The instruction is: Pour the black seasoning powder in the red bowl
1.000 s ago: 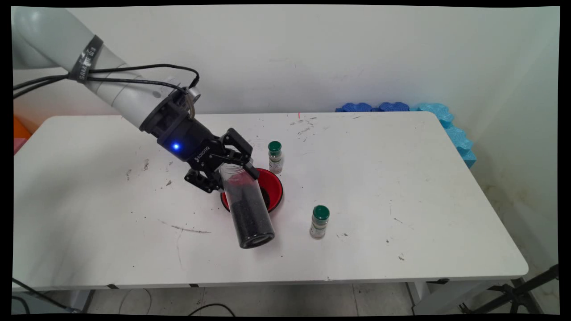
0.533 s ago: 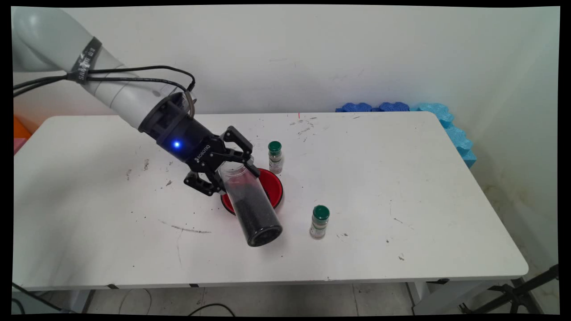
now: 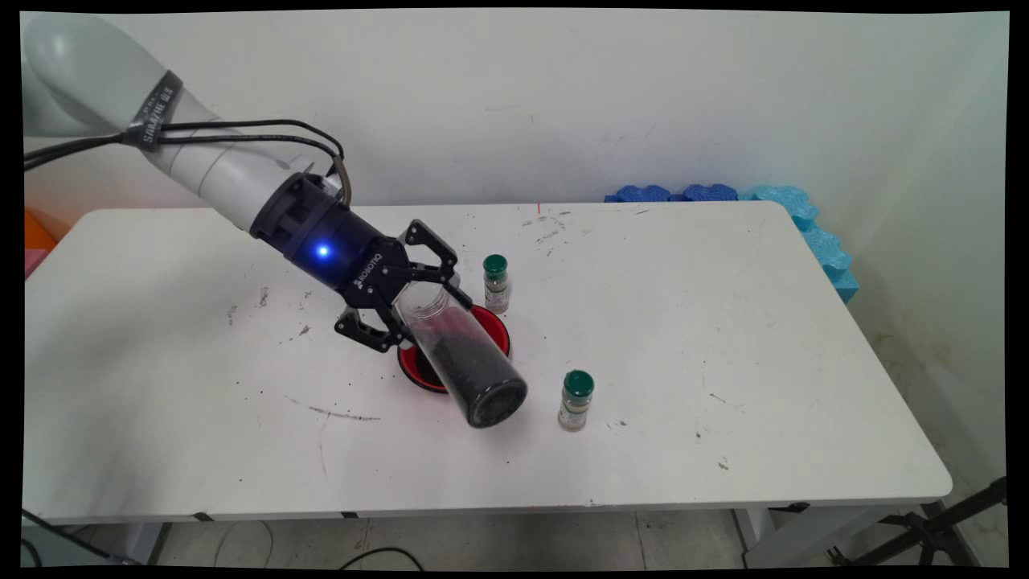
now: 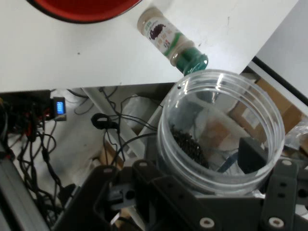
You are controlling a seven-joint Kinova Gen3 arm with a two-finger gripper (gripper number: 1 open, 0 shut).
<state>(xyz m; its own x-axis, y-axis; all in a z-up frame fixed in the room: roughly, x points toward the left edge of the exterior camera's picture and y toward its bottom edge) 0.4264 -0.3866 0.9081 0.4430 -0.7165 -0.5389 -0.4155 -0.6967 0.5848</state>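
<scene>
My gripper is shut on a clear plastic jar half full of black grains. The jar hangs steeply tilted above a red bowl, its closed base pointing down toward the table's near right and its open mouth up by the fingers. In the hand view I look into the jar's open mouth, where black grains lie on the lower wall. The red bowl shows at that view's top edge, with a green-capped spice bottle beside it.
Two small green-capped spice bottles stand on the white table: one just behind the bowl, one to the right of the jar's base. Blue foam pieces line the far right corner.
The gripper has rotated, tilting the jar further: its base has swung up and to the right, toward the near spice bottle. Both bottles and the bowl have stayed put.
</scene>
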